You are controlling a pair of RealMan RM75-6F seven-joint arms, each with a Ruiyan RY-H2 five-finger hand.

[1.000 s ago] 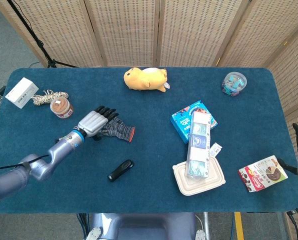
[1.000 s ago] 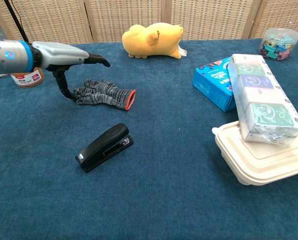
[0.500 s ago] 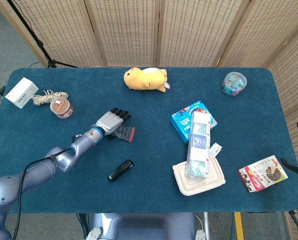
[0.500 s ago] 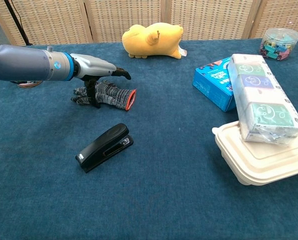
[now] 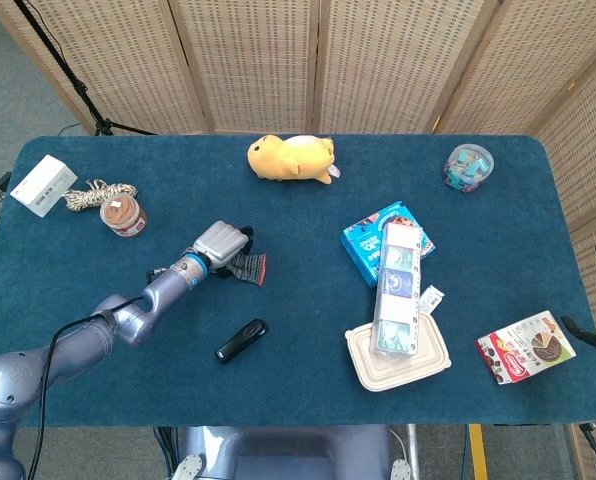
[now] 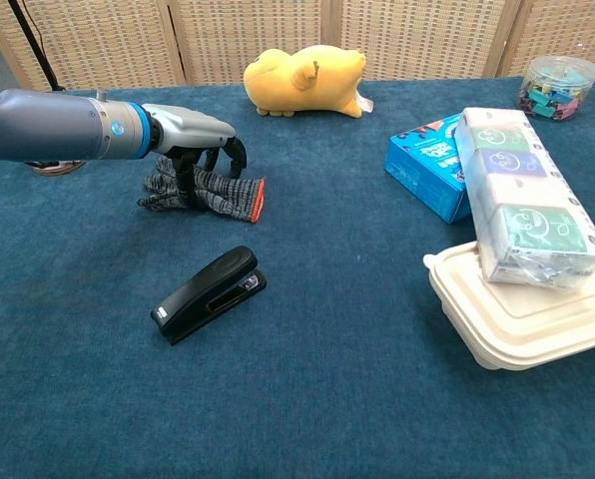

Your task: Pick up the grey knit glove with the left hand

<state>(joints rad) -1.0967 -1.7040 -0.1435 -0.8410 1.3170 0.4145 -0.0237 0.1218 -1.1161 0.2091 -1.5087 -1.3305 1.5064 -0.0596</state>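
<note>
Now the left hand (image 6: 193, 140) sits over the grey knit glove (image 6: 206, 190) on the blue surface (image 6: 337, 329), its fingers (image 6: 236, 152) curled down onto the knit, apparently gripping it, beside the black stapler (image 6: 208, 294).

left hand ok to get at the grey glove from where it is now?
Probably yes. The left hand is already on top of the grey knit glove, fingers curled down onto it, and nothing lies between them. The black stapler sits nearer the robot, clear of the approach. Whether the grasp is secure can't be told.
</note>
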